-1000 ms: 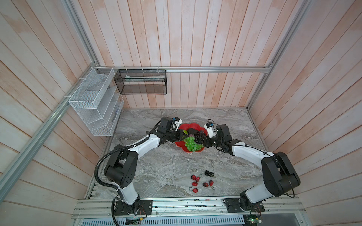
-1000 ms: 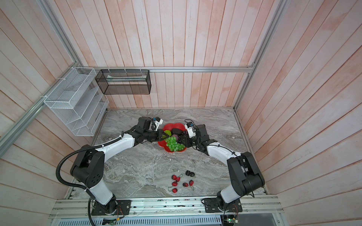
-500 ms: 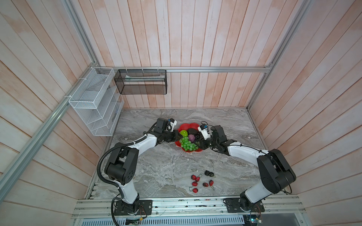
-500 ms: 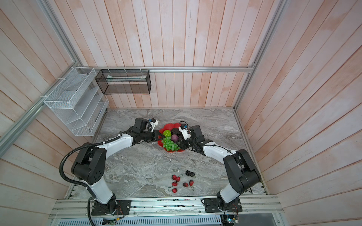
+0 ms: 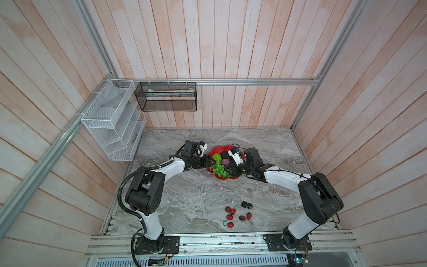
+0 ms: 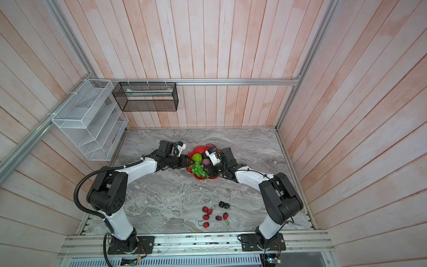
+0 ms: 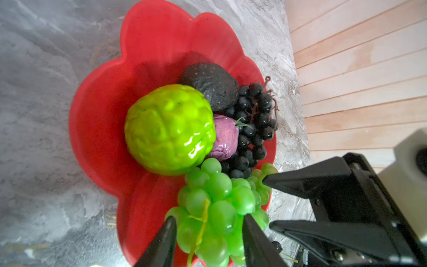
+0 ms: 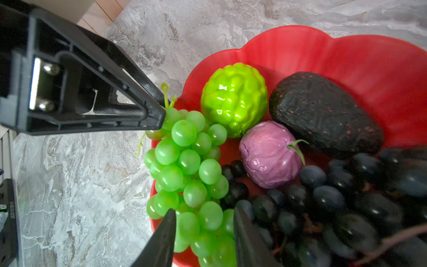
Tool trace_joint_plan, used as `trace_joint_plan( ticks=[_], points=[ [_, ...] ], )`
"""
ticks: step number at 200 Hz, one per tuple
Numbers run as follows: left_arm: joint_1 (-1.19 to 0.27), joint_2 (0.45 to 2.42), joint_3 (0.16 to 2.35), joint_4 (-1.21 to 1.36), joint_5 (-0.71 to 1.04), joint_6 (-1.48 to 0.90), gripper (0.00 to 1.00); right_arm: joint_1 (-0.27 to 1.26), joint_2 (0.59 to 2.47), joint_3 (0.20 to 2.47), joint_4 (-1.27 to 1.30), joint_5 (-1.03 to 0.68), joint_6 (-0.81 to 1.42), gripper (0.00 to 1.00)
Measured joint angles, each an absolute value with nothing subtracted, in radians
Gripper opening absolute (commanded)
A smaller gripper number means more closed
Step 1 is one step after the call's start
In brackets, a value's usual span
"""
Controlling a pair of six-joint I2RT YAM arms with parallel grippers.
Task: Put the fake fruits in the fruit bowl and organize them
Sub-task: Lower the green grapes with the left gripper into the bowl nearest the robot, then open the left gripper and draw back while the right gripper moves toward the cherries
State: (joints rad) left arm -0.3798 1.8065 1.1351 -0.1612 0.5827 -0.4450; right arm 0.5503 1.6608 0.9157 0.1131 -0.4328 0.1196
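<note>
Small red stemmed berries (image 5: 229, 217), six of them, lie scattered on the grey marbled tabletop (image 5: 184, 196) nearest the robot's bases, their thin green stems curling outward. Just beyond them, towards 1 o'clock, sit two small black berries (image 5: 246, 204), touching each other. All of these are well apart from the fruit bowl (image 5: 223, 178), which stands farther back at 12 o'clock from them.

It is a shallow, glossy bright red dish with a scalloped, petal-shaped rim. At its 7 o'clock edge the green grape bunch (image 7: 215, 208), translucent and shiny with a pale green stem, lies across the rim and partly over the tabletop. The left gripper (image 7: 209, 217) reaches in from 9 o'clock with its jaws parted either side of the bunch's stem end. The right gripper (image 8: 205, 210) comes from 4 o'clock and has its jaws parted around the opposite end of the same bunch.

Deeper in the dish, the bumpy lime-green ball (image 7: 168, 129) sits at 10 o'clock, the small purple ball (image 7: 225, 136), wrinkled with a green tuft, near the centre, and the dark avocado-like oval (image 7: 210, 87), rough and red-speckled, at 12 o'clock. The dark blue-black grape bunch (image 7: 254, 120) fills the 3 o'clock side.

Farthest back, a white wire basket (image 5: 111, 120) and a black mesh basket (image 5: 166, 97) hang on the walls.
</note>
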Motion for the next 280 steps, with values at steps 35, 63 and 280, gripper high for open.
trace_joint_plan(
  ticks=[35, 63, 280],
  points=[
    [-0.38, 1.783, 1.141, -0.225, 0.495, -0.426, 0.55, 0.585, 1.727, 0.971, 0.114, -0.439, 0.12, 0.41],
    [-0.383, 1.73, 1.139, -0.247, 0.458, -0.426, 0.5, 0.594, 1.765, 1.012, 0.113, -0.422, 0.123, 0.4],
    [-0.492, 1.359, 0.893, -0.162, 0.321, -0.524, 0.58, 0.681, 1.011, 0.544, -0.29, -0.116, 0.616, 0.49]
  ],
)
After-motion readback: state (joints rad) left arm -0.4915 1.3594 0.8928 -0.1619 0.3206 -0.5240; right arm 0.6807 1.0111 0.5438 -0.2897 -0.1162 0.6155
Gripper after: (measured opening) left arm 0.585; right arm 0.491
